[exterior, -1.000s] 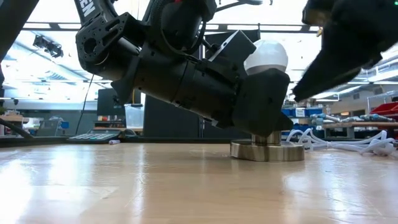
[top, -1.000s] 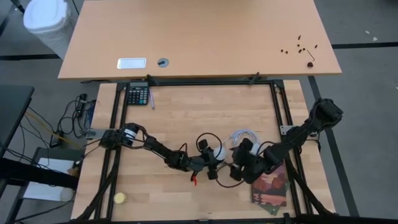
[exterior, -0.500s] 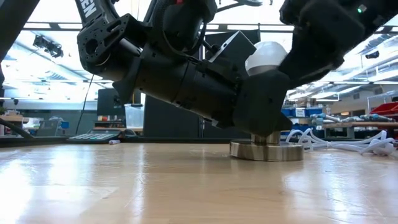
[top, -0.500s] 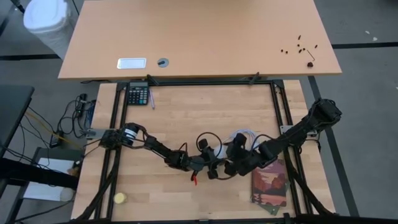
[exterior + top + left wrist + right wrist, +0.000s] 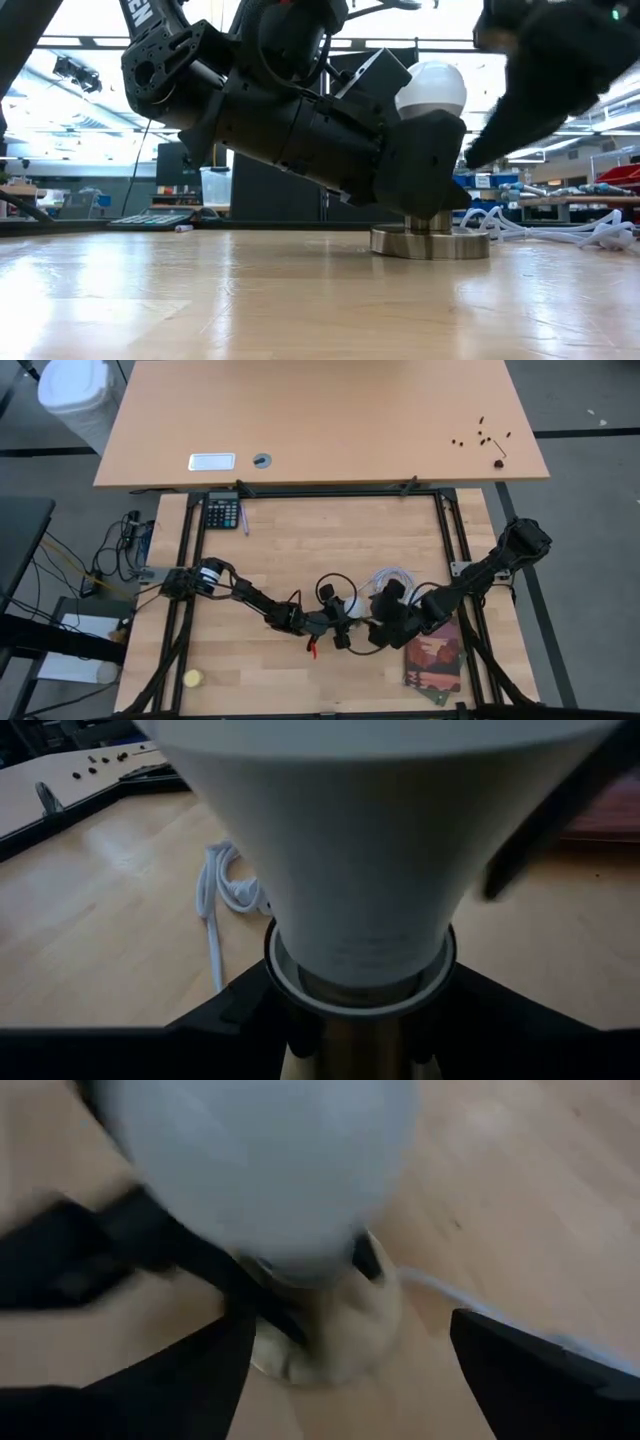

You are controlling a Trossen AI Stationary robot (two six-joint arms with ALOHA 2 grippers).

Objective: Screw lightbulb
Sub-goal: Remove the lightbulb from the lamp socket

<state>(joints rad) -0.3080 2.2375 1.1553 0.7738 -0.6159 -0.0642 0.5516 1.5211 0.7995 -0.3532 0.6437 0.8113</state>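
Observation:
The white lightbulb (image 5: 431,88) stands upright, its narrow end down in the collar of the round metal socket (image 5: 430,242), which rests flat on the table's near middle. My left gripper (image 5: 424,185) reaches in from the table's left and grips the socket just under the bulb. My right gripper (image 5: 350,1370) hangs open to the right of the bulb's dome (image 5: 265,1170). Its two fingers stand apart on either side ahead of the bulb and touch nothing. In the high view the bulb (image 5: 350,605) shows between both grippers. My left gripper pinches the socket's upright neck (image 5: 352,1050) between its two fingers, right below the collar (image 5: 360,988) that takes the bulb's narrow end. The fingers come nearly level from the table's left, slanting slightly down. The socket's disc stays flat on the table, with the bulb upright.
A coiled white cable (image 5: 393,577) lies just behind the socket. A dark red book (image 5: 432,658) lies at the near right. A yellow ball (image 5: 192,679) sits at the near left corner and a calculator (image 5: 222,512) at the far left. A black frame (image 5: 440,520) edges the table.
My right gripper swung in toward the bulb's dome, reaching it half a second ago. It has since drawn back toward the table's right, its fingers still apart. The bulb, the socket and my left gripper have stayed where they were.

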